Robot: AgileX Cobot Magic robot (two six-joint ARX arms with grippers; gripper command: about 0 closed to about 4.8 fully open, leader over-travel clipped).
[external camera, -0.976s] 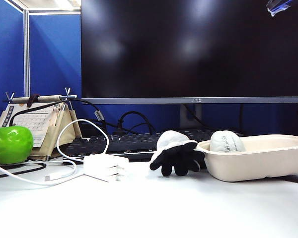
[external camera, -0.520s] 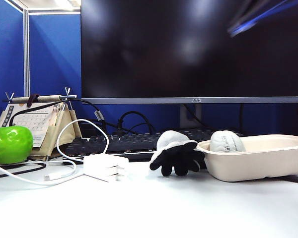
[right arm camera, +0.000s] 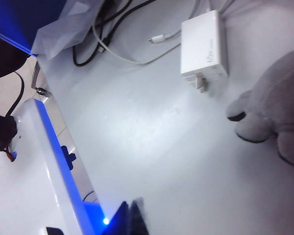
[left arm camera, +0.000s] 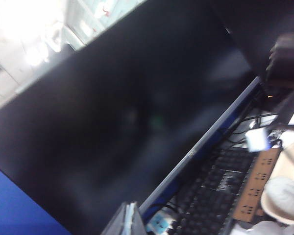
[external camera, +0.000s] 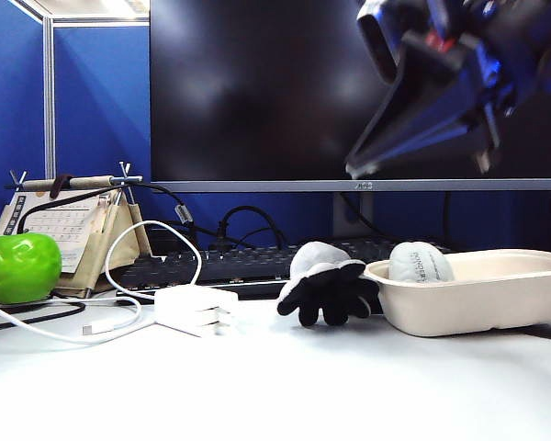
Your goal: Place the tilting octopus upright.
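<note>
**Octopus lies tipped beside the bowl, right arm high over it**

White tabletop fills your exterior view, with a large dark monitor and blue partition behind it. You can see the octopus near the middle of the desk, tilted over so its black underside and dark tentacles face the camera, its pale grey head leaning back toward the keyboard. It sits just beside the beige bowl, which holds a greyish-white rounded lump.

Your right gripper hangs high in front of the monitor, above the octopus and well apart from it; its fingers are pressed together and hold nothing. In the right wrist view the closed tips point down at bare table, with the octopus and the white charger off to one side.

Your left gripper shows only in its own wrist view, fingers together and empty, aimed at the monitor.

On the left of the desk you have a green apple and a desk calendar.
</note>
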